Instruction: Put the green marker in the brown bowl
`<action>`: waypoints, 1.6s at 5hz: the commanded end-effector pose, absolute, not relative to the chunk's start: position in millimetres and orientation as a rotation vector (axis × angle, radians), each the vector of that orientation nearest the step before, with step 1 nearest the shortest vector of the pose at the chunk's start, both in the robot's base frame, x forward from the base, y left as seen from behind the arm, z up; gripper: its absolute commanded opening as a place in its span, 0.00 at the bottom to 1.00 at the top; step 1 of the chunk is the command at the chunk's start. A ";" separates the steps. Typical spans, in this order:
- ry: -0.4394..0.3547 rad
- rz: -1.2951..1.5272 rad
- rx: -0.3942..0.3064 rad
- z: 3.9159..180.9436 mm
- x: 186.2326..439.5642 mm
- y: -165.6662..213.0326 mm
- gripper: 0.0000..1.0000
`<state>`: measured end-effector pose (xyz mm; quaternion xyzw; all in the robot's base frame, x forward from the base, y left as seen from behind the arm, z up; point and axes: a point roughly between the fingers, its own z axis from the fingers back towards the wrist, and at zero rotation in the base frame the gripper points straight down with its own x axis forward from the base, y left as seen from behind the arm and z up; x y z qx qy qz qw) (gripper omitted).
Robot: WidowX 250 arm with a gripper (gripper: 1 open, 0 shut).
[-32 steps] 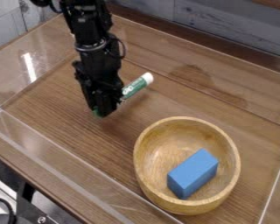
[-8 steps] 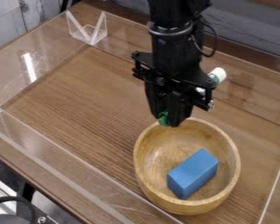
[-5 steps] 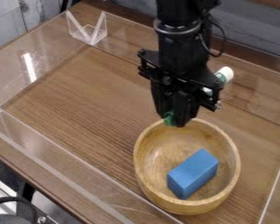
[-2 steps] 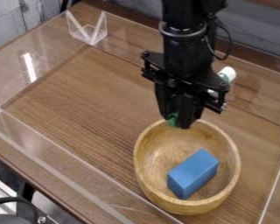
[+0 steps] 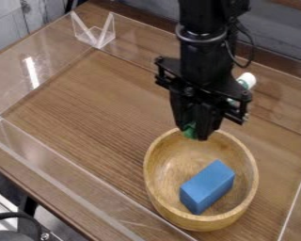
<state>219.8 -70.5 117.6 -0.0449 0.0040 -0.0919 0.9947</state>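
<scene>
Wood-grain table, wide tan wooden bowl holding a blue rectangular block.
Black pincer, above bowl's far rim, pinching green-barrelled white-capped marker.

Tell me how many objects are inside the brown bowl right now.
1. A blue block lies in the brown bowl, right of centre. The green marker is held in the shut gripper above the bowl's far rim, not inside. Nothing else shows.
</scene>
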 end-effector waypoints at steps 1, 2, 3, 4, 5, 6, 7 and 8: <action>-0.076 -0.191 -0.097 136.5 226.1 -75.6 0.00; -0.065 -0.182 -0.102 135.6 221.4 -77.4 1.00; -0.064 -0.177 -0.111 139.4 218.5 -78.3 1.00; -0.055 -0.165 -0.107 139.6 217.8 -73.6 1.00; -0.047 -0.155 -0.103 139.7 217.2 -69.4 1.00; -0.038 -0.144 -0.100 139.6 216.8 -65.7 1.00; -0.029 -0.134 -0.096 139.4 216.4 -62.0 1.00; -0.019 -0.124 -0.092 139.0 215.9 -58.7 1.00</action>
